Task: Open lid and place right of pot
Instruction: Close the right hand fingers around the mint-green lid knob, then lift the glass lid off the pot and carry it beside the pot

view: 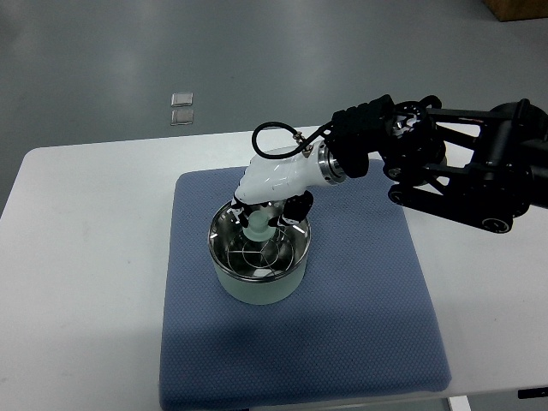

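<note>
Risk of slipping: white right hand (272, 184) fingers (295, 208) pinching pale knob (256, 224) (glass lid (257, 247) on round steel pot (259, 278)).

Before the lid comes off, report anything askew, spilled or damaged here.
Nothing stands out. The pot sits upright on the blue mat, its glass lid seated level, and the right hand is over the lid's knob. No spills show on the mat or the table.
</note>
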Robot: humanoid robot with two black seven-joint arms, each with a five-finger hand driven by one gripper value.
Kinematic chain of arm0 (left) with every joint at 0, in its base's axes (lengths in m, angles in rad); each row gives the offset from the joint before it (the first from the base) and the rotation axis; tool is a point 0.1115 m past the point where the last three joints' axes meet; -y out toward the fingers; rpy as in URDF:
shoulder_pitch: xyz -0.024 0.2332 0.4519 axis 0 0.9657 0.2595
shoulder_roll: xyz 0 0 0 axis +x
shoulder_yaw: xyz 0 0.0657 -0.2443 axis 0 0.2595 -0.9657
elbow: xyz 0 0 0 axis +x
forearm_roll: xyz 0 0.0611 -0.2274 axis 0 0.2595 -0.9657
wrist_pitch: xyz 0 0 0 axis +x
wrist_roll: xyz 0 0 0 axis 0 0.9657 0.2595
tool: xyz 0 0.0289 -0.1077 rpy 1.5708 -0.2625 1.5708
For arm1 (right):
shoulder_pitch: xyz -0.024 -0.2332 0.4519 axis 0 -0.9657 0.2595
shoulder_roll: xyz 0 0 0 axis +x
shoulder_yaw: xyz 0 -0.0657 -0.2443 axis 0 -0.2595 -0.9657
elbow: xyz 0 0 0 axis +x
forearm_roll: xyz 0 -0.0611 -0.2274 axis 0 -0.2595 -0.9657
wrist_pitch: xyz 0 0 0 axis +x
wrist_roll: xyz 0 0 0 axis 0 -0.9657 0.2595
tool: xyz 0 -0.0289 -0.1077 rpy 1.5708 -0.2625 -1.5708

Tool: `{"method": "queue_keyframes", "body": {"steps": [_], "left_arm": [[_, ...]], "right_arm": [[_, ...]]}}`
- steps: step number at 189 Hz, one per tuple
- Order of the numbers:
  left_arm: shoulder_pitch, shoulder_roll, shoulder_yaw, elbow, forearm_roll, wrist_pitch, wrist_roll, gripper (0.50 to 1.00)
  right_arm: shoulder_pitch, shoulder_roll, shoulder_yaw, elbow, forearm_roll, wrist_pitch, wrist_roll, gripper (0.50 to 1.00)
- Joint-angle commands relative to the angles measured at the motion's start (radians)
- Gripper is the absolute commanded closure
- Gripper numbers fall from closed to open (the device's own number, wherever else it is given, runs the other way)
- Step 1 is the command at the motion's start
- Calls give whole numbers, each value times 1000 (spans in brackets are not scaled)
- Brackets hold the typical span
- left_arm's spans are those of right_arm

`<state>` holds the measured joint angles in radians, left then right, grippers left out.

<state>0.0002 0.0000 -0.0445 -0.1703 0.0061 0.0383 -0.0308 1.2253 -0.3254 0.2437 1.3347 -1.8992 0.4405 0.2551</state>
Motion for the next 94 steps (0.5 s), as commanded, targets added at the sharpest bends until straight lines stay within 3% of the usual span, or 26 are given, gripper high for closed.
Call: {"method": "queue_keyframes", "body": {"steps": [1,94], "left_arm": [[1,0,0,0,0,0,0,500],[0,0,0,0,0,0,-1,500]], "right_arm": [[2,-1,3,1,2,-2,3,1000],[25,-12,16,20,12,-2,9,1000]]}}
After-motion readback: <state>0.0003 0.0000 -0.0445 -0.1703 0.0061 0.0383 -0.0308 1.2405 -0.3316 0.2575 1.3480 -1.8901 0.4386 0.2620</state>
